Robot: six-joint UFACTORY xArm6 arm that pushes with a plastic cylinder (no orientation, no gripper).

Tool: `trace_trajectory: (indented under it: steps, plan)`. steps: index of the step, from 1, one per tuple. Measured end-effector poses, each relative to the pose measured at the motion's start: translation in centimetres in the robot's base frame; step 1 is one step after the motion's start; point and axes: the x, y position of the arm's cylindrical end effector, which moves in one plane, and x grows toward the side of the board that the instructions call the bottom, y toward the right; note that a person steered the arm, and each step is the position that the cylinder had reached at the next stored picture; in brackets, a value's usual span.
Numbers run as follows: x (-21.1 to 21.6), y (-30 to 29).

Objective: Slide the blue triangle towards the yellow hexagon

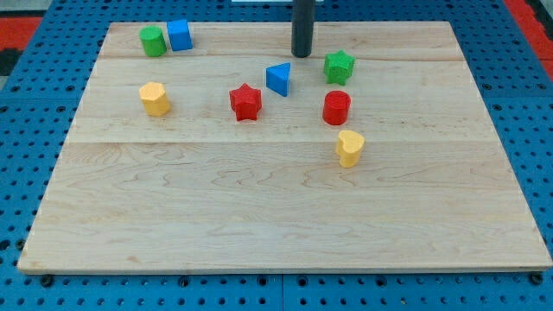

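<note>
The blue triangle (pixel 278 79) lies on the wooden board (pixel 285 225) at the upper middle. The yellow hexagon (pixel 155 98) lies far to its left, at the view's left. A red star (pixel 245 102) lies between them, just left of and below the triangle. My tip (pixel 301 55) rests on the board just above and to the right of the blue triangle, a small gap apart from it.
A green star (pixel 339 66) is right of my tip. A red cylinder (pixel 336 107) and a yellow heart (pixel 349 148) lie below it. A green cylinder (pixel 153 41) and a blue cube (pixel 179 35) sit at the top left corner.
</note>
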Motion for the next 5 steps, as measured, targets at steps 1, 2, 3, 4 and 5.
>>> trace_trajectory:
  steps: [1,2,3,4,5]
  plan:
    - [4.6,2.7]
    - [5.0,-1.2]
    - [3.4,-7.9]
    - [1.7,-12.2]
    - [5.8,-10.4]
